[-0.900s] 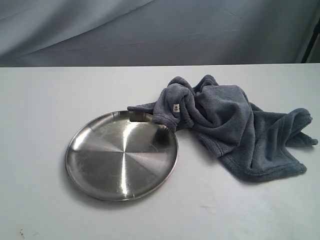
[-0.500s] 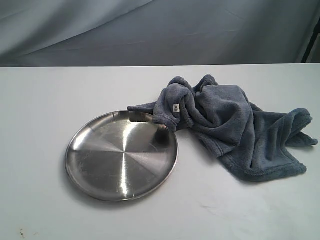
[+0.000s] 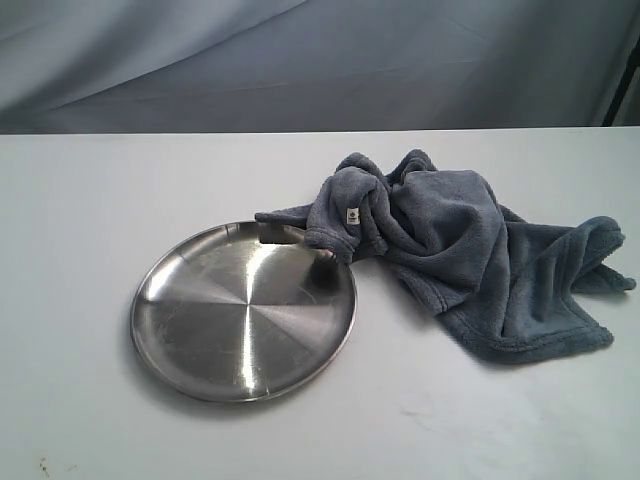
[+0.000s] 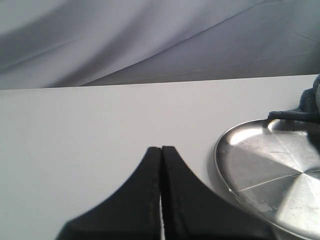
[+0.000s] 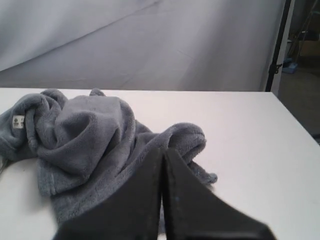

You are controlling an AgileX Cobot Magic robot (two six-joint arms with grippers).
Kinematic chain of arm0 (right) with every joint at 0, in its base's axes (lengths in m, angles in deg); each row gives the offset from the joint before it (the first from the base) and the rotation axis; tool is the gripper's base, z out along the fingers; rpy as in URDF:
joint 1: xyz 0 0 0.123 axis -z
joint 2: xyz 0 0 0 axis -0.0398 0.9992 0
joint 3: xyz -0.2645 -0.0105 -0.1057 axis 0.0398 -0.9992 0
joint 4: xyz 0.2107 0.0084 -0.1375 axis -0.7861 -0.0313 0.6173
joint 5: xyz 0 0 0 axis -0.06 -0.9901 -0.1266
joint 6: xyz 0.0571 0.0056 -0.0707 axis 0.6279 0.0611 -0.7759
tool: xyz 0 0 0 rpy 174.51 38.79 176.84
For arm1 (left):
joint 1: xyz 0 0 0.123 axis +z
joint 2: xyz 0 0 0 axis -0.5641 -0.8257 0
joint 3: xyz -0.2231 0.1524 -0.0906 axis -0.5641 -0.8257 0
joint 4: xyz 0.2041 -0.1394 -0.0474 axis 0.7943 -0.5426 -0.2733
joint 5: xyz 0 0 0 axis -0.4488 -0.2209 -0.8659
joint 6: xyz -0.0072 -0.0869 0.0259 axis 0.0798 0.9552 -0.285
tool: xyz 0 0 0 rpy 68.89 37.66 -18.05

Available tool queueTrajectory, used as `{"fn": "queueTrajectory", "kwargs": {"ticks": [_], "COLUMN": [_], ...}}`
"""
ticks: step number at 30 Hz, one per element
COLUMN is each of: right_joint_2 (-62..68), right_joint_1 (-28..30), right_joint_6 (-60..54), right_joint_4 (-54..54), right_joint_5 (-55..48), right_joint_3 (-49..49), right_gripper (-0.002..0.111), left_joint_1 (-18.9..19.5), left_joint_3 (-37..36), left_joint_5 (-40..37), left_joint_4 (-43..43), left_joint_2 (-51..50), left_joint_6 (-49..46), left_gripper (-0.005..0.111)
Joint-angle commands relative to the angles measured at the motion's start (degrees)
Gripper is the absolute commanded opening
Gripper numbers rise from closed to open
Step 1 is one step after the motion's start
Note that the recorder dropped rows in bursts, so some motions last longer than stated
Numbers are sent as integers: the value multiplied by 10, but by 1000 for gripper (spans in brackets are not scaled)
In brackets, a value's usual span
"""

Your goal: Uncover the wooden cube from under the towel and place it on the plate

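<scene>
Wooden cube: where does it lie, Sam?

Sam: It shows in none of the views, so I cannot place it. The towel (image 3: 450, 250) is bunched in high folds on the right half of the counter (image 3: 100, 200), nearer the far edge than the front one. Its flatter part spreads toward the right edge.

Lee: And the plate (image 3: 245, 315)?

Sam: Left of the towel, about midway between the far and front edges, flat and with nothing in it. One fold of the towel laps over the plate's rim on the far right side, so the two touch. A small white tag (image 3: 352, 216) faces outward on the fold just above that spot.

Lee: The claws?

Sam: The left claw (image 4: 161, 150) has its two black fingers pressed tight together with nothing between them. It hangs over bare counter, just beside the plate's rim and apart from it. The right claw (image 5: 162, 150) is closed the same way and grips nothing, with the towel heaped just beyond its tips. A grey cloth backdrop (image 3: 320, 60) hangs behind the far edge.
</scene>
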Motion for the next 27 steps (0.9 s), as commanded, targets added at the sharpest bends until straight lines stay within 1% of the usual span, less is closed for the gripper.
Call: {"fn": "queueTrajectory", "kwargs": {"ticks": [1, 8, 10, 12, 15, 16, 21, 22, 23, 25, 27], "right_joint_2": [1, 1, 1, 2, 32, 44, 172, 228, 256, 357, 427], "right_joint_1": [-2, -2, -2, -2, -2, -2, -2, -2, -2, -2, -2], "right_joint_6": [10, 33, 33, 33, 35, 35, 4, -7, -12, -51, -78], "right_joint_4": [-11, -134, -153, -154, -162, -170, -180, -180, -180, -176, -154], "right_joint_5": [77, 126, 137, 119, 55, 47, -17, -62, -88, -193, -259], "right_joint_3": [-2, -2, -2, -2, 39, 49, 147, 188, 209, 279, 321], "right_gripper": [0, 0, 0, 0, 0, 0, 0, 0, 0, 0, 0], "left_joint_1": [-3, -3, -3, -3, -3, -3, -3, -3, -3, -3, -3], "left_joint_3": [-3, -3, -3, -3, -3, -3, -3, -3, -3, -3, -3], "left_joint_5": [9, 9, 9, 9, 9, 9, 9, 9, 9, 9, 9], "left_joint_4": [2, 2, 2, 2, 2, 2, 2, 2, 2, 2, 2], "left_joint_2": [2, 2, 2, 2, 2, 2, 2, 2, 2, 2, 2], "left_joint_6": [4, 4, 4, 4, 4, 4, 4, 4, 4, 4, 4], "left_gripper": [0, 0, 0, 0, 0, 0, 0, 0, 0, 0, 0]}}
